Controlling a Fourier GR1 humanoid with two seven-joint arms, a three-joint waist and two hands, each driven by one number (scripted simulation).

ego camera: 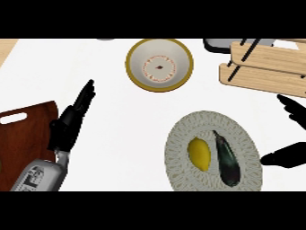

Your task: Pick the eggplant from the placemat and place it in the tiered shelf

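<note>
The eggplant (226, 159) lies on the round patterned placemat (181, 175), down at 5 o'clock on the white surface (115, 112), dark and long, untouched. Just beside it on the same mat, at its 9 o'clock, sits a lemon (199, 154), a small gap between the 2. The right hand (299, 134) hangs at the mat's 3 o'clock, spread wide, fingers straight and thumb splayed, holding nothing, clear of the eggplant. Up at 1 o'clock stands the tiered shelf (268, 67), light wood with thin black posts. At 12 o'clock there's a bowl (159, 65) with a yellow rim. Over at 9 o'clock the left hand (72, 121) is stretched flat, fingers straight, empty, above the edge of a dark wooden cutting board (16, 134).
</note>
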